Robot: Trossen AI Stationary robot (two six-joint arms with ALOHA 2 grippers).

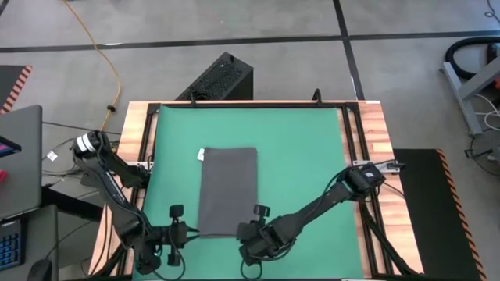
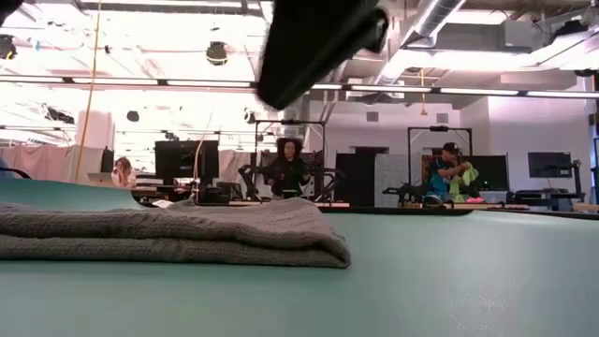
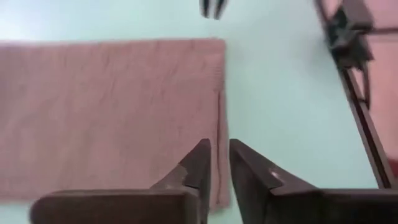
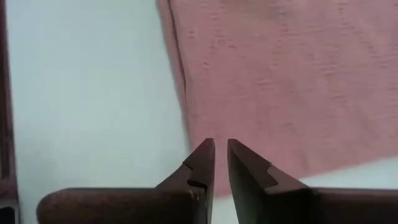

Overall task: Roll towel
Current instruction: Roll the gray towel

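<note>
Right now I see both end effectors at the tabletop's near edge, the left end effector (image 1: 173,222) and right end effector (image 1: 256,222) narrowly parted, gripping nothing, flanking the towel (image 1: 228,190) lying flat on the green mat (image 1: 305,156).

Grey concrete floor (image 1: 273,62) crossed by dark seam lines, with a yellow cable (image 1: 103,58) trailing toward the bench's far left corner. Black ribbed box (image 1: 223,76) on the floor just beyond the far edge. Open hall behind the bench: white walls, exposed silver ceiling ducts (image 2: 440,19), long strip lights (image 2: 487,91). Dark monitors (image 2: 185,159) on desks, black frame racks (image 2: 290,140). Three seated people, one (image 2: 288,168) central, one (image 2: 122,171) left, one (image 2: 449,173) right.
</note>
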